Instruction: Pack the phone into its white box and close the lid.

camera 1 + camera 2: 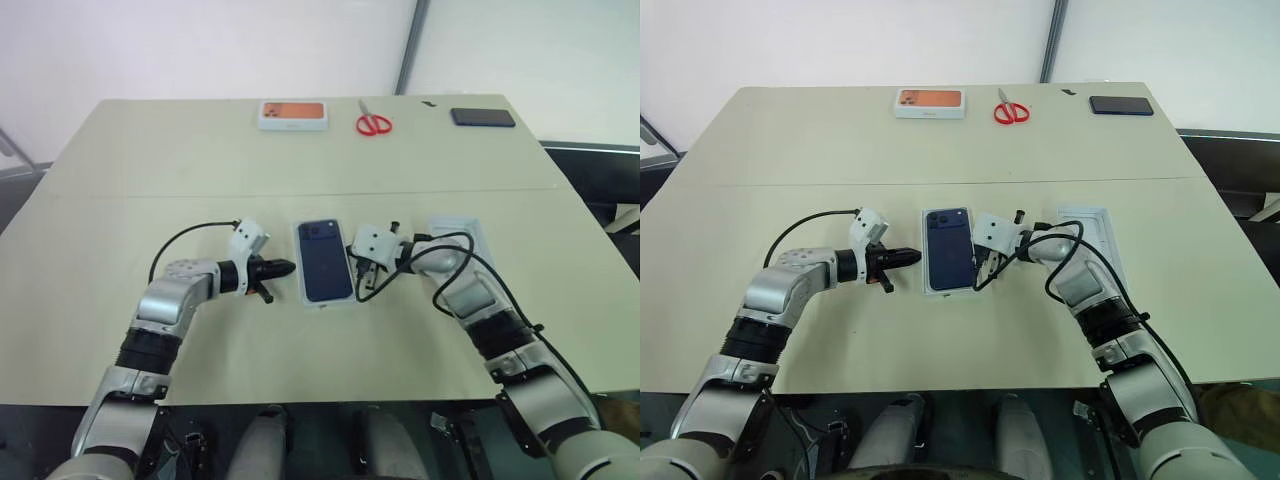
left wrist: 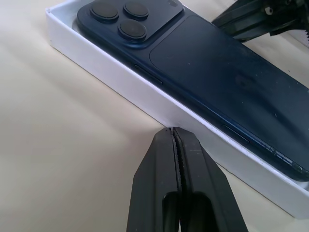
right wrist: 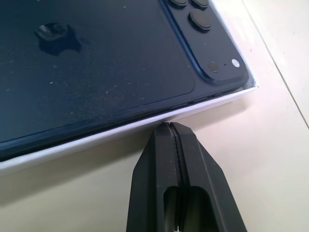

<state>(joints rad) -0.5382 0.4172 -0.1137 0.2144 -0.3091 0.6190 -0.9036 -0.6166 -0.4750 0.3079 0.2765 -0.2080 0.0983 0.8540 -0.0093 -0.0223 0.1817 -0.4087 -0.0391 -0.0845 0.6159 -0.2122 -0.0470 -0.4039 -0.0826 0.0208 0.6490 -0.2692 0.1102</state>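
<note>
The dark navy phone (image 1: 323,260) lies back up in the shallow white box (image 2: 145,96) at the middle of the table, camera cluster at the far end. My left gripper (image 1: 285,267) is shut, its tips (image 2: 173,130) right at the box's left long wall. From the other side my right gripper (image 1: 358,274) is also shut, its tips (image 3: 170,125) against the right wall near the camera end. Neither holds anything. A white rectangular piece with a hollow upper side, seemingly the lid (image 1: 462,232), lies just right of the box, partly behind my right arm.
Along the far edge of the tan table (image 1: 150,160) lie a white box with an orange top (image 1: 293,114), red-handled scissors (image 1: 373,122) and a black slab-like device (image 1: 482,117). A seam crosses the table ahead of the box.
</note>
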